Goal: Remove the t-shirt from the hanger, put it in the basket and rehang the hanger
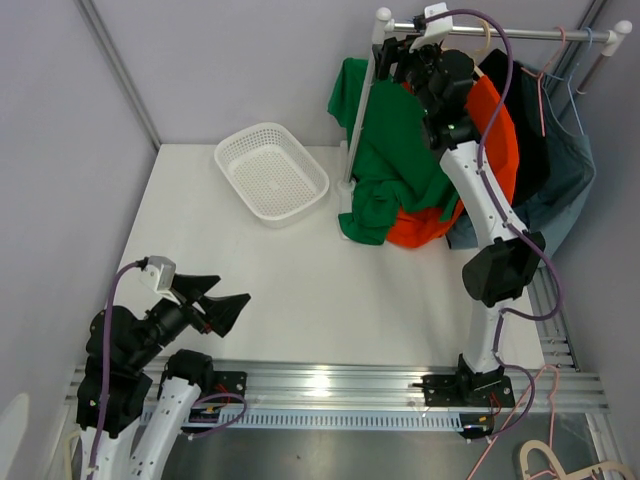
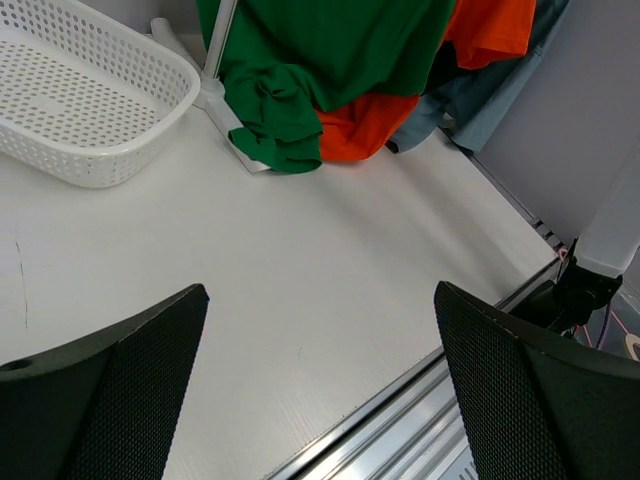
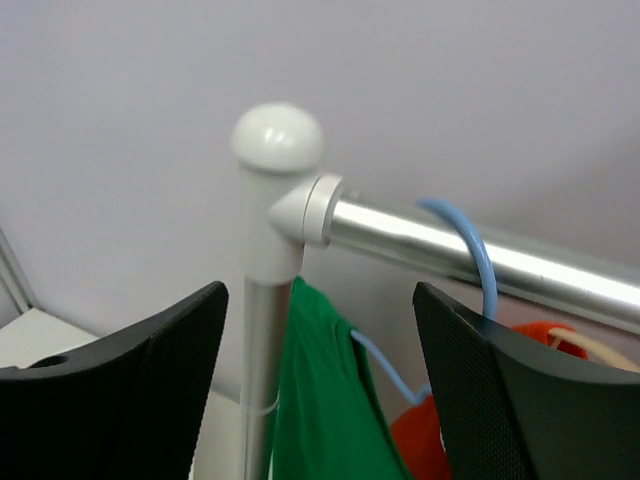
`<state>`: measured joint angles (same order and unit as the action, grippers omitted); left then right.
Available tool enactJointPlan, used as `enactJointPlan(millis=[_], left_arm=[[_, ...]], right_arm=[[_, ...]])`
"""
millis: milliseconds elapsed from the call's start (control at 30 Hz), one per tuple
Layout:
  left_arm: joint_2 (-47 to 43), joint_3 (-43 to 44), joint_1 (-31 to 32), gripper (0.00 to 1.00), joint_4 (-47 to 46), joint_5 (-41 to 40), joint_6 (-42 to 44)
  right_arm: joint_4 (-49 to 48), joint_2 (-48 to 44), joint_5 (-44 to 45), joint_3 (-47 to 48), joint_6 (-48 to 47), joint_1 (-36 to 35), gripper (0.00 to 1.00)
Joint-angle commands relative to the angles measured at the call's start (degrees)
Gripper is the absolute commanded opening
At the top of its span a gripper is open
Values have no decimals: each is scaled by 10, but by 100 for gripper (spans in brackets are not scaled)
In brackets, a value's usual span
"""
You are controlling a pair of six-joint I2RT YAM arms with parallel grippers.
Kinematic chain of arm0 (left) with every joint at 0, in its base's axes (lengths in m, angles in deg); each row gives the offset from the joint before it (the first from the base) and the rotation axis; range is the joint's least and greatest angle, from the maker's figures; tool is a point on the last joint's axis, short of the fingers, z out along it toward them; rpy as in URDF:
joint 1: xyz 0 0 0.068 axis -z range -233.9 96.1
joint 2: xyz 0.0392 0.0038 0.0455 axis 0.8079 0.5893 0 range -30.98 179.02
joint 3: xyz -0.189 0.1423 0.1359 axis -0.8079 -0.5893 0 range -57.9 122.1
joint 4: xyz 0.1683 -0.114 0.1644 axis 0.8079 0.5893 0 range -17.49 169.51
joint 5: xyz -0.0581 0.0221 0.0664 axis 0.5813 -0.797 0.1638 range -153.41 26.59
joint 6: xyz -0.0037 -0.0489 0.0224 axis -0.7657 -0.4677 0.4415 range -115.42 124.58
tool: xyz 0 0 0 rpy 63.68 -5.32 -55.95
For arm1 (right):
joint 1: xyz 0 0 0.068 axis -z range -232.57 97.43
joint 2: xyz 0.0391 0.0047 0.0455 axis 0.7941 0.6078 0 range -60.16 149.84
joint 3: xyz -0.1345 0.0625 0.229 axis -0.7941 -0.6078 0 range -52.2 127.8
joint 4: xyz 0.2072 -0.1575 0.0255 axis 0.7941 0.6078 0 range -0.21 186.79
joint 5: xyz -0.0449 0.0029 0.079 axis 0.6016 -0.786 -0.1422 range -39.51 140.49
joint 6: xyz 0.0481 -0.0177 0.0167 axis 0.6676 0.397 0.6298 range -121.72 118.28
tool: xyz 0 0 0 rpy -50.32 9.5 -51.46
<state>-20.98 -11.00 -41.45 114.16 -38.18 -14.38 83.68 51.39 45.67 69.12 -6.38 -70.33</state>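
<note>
A green t-shirt (image 1: 392,160) hangs on a light blue hanger (image 3: 478,262) at the left end of the clothes rail (image 1: 520,34); its hem rests bunched on the table. It also shows in the left wrist view (image 2: 320,60) and the right wrist view (image 3: 325,400). My right gripper (image 3: 320,330) is open, raised at the rail's left end, its fingers on either side of the shirt's shoulder and the hanger arm. My left gripper (image 2: 320,350) is open and empty, well above the table's near left part (image 1: 215,305).
A white perforated basket (image 1: 270,172) sits at the table's back left. An orange shirt (image 1: 495,140), a dark shirt and a blue-grey garment (image 1: 565,170) hang further right on the rail. The white rack post (image 3: 268,280) stands beside the green shirt.
</note>
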Motion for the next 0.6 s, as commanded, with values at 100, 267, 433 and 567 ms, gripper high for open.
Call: enactJointPlan(millis=[100, 267, 433, 567], left_arm=[[-9, -3, -8, 99, -10, 3, 2], [-9, -4, -8, 100, -10, 0, 2], [-9, -3, -8, 100, -10, -1, 2], [-6, -3, -8, 99, -10, -2, 2]], right_arm=[[37, 46, 32, 95, -32, 1, 77], [59, 45, 25, 94, 3, 25, 78], [33, -14, -48, 2, 15, 37, 82], [-75, -103, -133, -134, 35, 41, 83]])
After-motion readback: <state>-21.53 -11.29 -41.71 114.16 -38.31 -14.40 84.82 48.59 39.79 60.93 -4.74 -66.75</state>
